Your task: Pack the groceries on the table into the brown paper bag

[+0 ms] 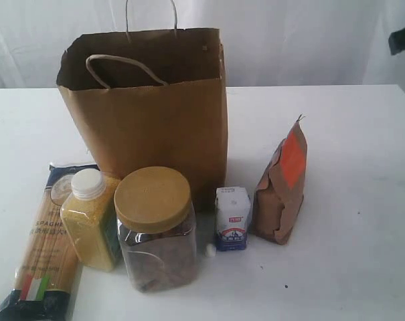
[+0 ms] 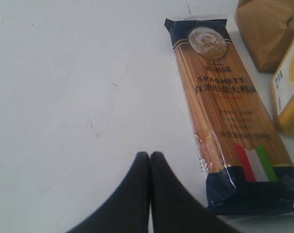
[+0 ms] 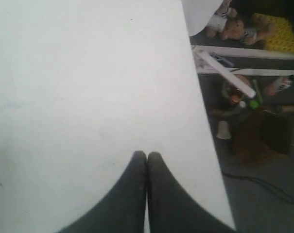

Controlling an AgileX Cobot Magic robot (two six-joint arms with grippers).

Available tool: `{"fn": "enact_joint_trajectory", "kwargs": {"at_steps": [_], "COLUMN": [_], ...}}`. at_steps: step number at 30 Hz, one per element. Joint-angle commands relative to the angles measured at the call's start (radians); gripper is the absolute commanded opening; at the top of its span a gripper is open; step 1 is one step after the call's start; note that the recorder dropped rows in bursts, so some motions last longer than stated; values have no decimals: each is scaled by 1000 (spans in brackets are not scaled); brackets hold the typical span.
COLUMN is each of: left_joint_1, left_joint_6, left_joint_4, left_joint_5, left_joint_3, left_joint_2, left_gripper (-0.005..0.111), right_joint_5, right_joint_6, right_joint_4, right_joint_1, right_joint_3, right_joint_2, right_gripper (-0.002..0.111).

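Note:
The brown paper bag (image 1: pixel 148 110) stands open and upright at the back of the white table (image 1: pixel 349 134). In front of it, from the left, are the spaghetti packet (image 1: pixel 45 247), the yellow-grain bottle (image 1: pixel 92 221), the clear tan-lidded jar (image 1: pixel 155 231), the small white-blue carton (image 1: pixel 231 219) and the brown orange-labelled pouch (image 1: pixel 282 187). My left gripper (image 2: pixel 149 154) is shut and empty over bare tabletop, beside the spaghetti packet (image 2: pixel 224 111). My right gripper (image 3: pixel 147 154) is also shut and empty, over bare table (image 3: pixel 88 87) near its edge. Neither gripper shows in the exterior view.
A small white cap or ball (image 1: pixel 210 250) lies beside the carton. The table's edge (image 3: pixel 200 126) runs close to my right gripper, with floor clutter (image 3: pixel 249 97) beyond it. A dark object (image 1: pixel 403 37) shows at the upper right of the exterior view.

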State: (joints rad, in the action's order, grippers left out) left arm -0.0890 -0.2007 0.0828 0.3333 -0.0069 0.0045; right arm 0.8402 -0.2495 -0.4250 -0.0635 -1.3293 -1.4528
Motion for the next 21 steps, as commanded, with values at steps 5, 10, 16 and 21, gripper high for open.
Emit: {"fn": "enact_joint_trajectory", "kwargs": {"at_steps": [5, 10, 16, 21], "left_joint_1": [-5, -5, -5, -5], "left_joint_6": [-5, 7, 25, 21], "left_joint_4": [1, 17, 20, 95], "left_joint_5": [32, 25, 25, -17], "left_joint_3": [7, 7, 7, 7], "left_joint_2": [-5, -5, -5, -5], "left_gripper": [0, 0, 0, 0], "right_joint_5": [-387, -475, -626, -694], "right_joint_6": [-94, -94, -231, -222], "right_joint_4": [68, 55, 67, 67], "right_joint_1": [135, 155, 155, 155], "right_joint_3": [467, 712, 890, 883], "right_joint_2": [250, 406, 579, 943], "right_gripper": [0, 0, 0, 0]}}
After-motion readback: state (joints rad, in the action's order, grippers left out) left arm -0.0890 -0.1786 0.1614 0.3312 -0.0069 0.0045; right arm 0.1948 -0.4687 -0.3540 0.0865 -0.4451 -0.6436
